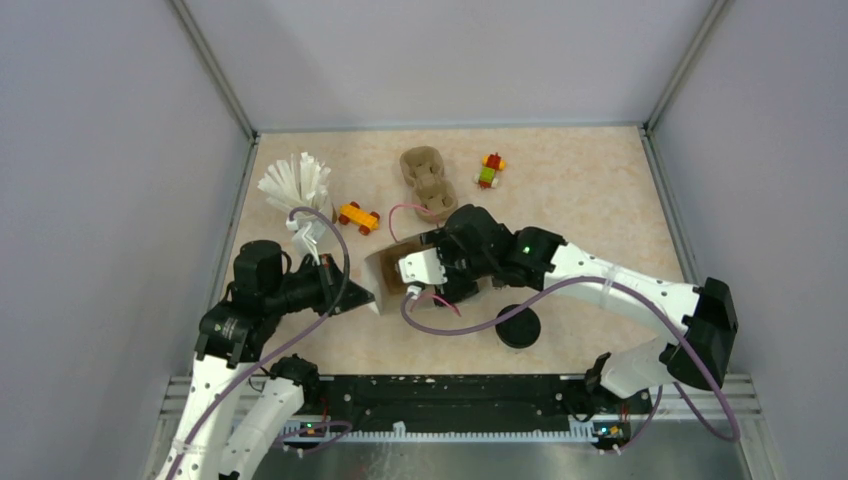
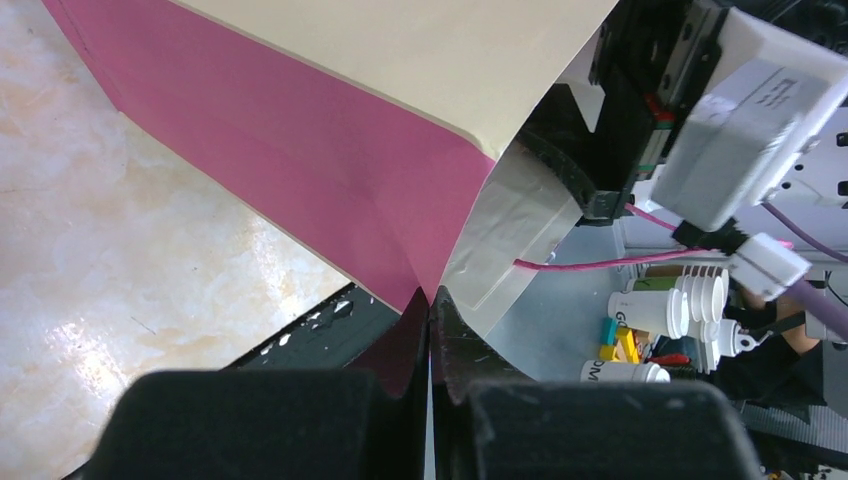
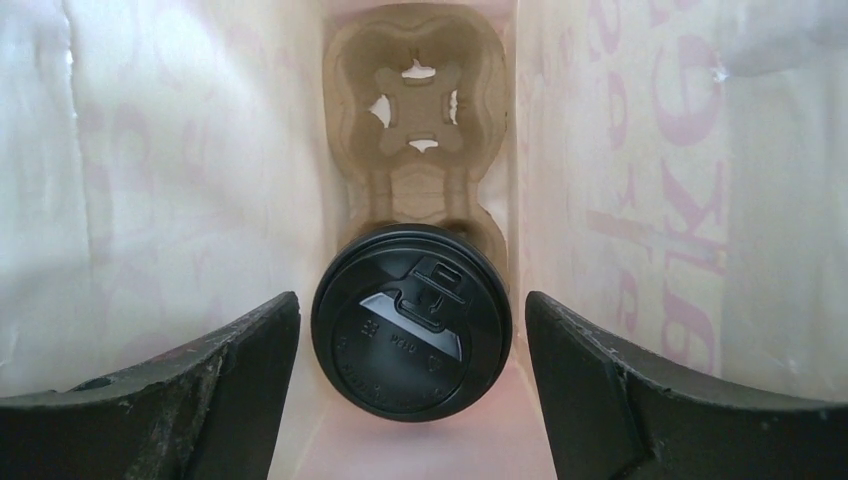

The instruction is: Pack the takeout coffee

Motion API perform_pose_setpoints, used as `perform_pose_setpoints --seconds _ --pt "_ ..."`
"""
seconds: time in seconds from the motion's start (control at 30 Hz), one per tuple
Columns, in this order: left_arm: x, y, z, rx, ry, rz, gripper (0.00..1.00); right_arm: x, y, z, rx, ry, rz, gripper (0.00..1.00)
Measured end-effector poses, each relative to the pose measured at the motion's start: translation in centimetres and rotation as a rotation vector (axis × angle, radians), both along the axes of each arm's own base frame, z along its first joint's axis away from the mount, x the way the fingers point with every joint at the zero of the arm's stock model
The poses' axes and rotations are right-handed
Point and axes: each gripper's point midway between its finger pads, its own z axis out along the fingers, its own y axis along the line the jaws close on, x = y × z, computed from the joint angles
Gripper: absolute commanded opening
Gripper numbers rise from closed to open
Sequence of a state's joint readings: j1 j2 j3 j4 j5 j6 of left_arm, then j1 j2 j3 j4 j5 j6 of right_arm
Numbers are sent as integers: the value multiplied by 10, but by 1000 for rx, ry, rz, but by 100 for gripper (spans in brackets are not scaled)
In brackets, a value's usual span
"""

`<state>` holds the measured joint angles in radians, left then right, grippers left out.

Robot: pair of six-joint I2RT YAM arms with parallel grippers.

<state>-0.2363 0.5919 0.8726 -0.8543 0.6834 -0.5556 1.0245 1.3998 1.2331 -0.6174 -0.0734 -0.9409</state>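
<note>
A beige marbled tabletop [image 1: 580, 200] is sitting boxed in by plain grey walls [image 1: 450, 60]. At far left, one beige cup of white sticks [image 1: 295, 185] is standing. The left gripper [image 2: 430, 300] is pinching the edge of the single paper bag [image 1: 388, 268], its jaws closed on it. Two brick toys are lying out: an orange toy [image 1: 357, 216] just left of the bag and a red-topped toy [image 1: 490, 170] farther right. Two pulp trays are showing: a loose pulp tray [image 1: 428, 180] behind the bag and a bagged pulp tray [image 3: 415, 100] inside it. One lidded coffee cup [image 3: 411, 345] is sitting in that tray's near hole, and the right gripper [image 3: 410, 300] is hanging over it with its fingers spread wide, touching nothing. To the right, a black disc [image 1: 518, 326] is lying on the table, possibly a bare lid.
</note>
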Motion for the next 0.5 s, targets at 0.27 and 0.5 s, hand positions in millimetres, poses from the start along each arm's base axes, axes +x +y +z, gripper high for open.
perform_pose_setpoints --seconds 0.27,0.5 --pt "-2 0 4 -5 31 3 0 -9 -2 15 35 48 -16 76" --pt "-6 -3 14 -29 52 0 0 -13 -5 20 46 84 -47 71"
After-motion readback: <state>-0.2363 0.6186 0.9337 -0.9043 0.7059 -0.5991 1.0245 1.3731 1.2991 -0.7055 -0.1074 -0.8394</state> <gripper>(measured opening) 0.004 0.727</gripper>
